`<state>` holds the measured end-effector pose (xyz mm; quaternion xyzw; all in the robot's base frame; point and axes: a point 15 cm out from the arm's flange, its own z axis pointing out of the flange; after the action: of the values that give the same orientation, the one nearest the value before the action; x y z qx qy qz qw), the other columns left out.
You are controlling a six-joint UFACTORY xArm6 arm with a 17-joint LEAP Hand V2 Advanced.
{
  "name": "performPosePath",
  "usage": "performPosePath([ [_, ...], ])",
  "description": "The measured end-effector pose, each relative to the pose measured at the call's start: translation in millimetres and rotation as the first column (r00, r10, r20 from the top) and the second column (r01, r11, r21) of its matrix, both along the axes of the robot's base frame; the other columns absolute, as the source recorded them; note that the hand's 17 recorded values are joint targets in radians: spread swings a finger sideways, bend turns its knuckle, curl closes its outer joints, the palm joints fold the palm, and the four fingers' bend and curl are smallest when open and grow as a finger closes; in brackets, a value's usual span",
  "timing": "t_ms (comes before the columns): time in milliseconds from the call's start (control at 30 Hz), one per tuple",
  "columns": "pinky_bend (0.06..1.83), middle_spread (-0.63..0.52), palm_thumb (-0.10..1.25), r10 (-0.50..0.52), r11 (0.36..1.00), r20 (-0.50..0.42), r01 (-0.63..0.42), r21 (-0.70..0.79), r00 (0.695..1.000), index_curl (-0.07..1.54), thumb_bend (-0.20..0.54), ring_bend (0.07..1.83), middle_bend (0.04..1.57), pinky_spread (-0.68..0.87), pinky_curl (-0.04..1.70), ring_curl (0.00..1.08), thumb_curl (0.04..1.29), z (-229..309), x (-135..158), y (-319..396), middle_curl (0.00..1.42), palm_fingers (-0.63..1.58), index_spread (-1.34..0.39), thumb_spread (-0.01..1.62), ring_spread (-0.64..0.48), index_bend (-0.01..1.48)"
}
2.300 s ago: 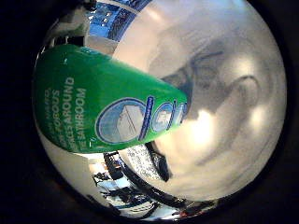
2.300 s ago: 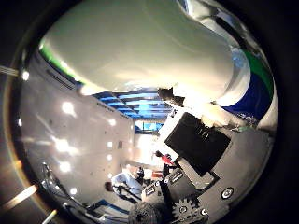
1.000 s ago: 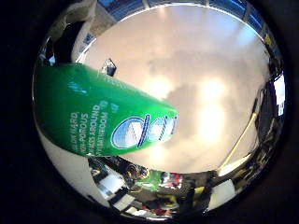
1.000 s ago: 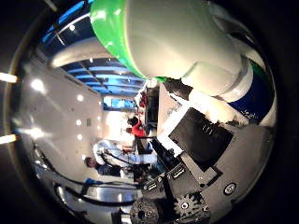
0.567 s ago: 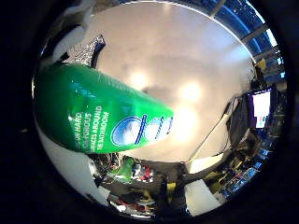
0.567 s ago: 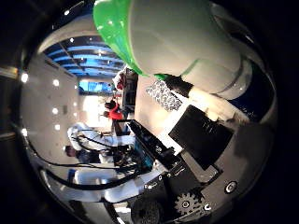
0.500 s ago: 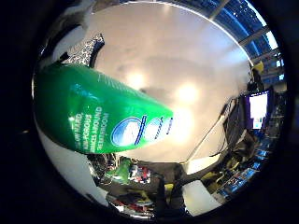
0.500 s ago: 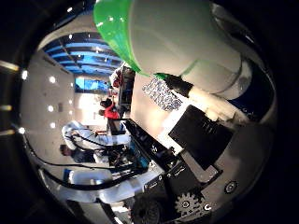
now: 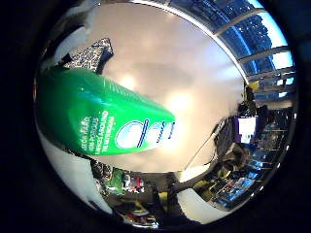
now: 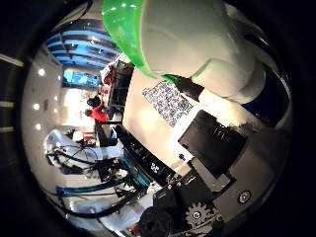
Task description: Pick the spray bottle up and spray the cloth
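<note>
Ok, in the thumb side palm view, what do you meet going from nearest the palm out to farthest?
Spray bottle, close to the palm → patterned cloth, lying flat on the white table → cluttered room beyond the table's edge.

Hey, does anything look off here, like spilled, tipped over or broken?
Nothing stands out. The green spray bottle sits close against the palm, with no leak or damage showing, and the patterned cloth lies flat on the pale table.
</note>
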<state>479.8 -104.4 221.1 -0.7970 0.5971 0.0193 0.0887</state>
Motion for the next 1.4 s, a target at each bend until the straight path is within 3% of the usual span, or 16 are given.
performPosePath([
  [267, 1.02, -0.16, 1.14, 0.033, 0.998, -0.035, -0.035, -0.054, 0.999, 1.17, -0.012, 1.33, 1.33, -0.09, 1.61, 0.94, 0.59, -54, -9, 44, 0.92, 1.07, -0.35, 1.04, -0.25, 0.93],
  [833, 1.03, -0.16, 1.12, 0.080, 0.993, 0.007, -0.079, -0.089, 0.997, 1.17, -0.013, 1.32, 1.33, -0.09, 1.61, 0.95, 0.59, -23, -4, 76, 0.92, 1.07, -0.35, 1.05, -0.25, 0.93],
  [1067, 1.03, -0.16, 1.12, 0.083, 0.995, -0.019, -0.084, -0.058, 0.996, 1.17, -0.013, 1.32, 1.33, -0.08, 1.61, 0.95, 0.59, 5, -19, 98, 0.91, 1.07, -0.35, 1.05, -0.25, 0.93],
  [1167, 1.03, -0.16, 1.12, 0.096, 0.995, 0.036, -0.094, -0.034, 0.995, 1.17, -0.013, 1.32, 1.33, -0.08, 1.61, 0.95, 0.59, 42, -9, 127, 0.91, 1.07, -0.35, 1.05, -0.25, 0.93],
  [1400, 1.03, -0.16, 1.12, 0.116, 0.979, 0.063, -0.125, 0.160, 0.991, 1.17, -0.013, 1.32, 1.33, -0.08, 1.61, 0.95, 0.59, 95, -12, 219, 0.91, 1.07, -0.35, 1.05, -0.25, 0.93],
])
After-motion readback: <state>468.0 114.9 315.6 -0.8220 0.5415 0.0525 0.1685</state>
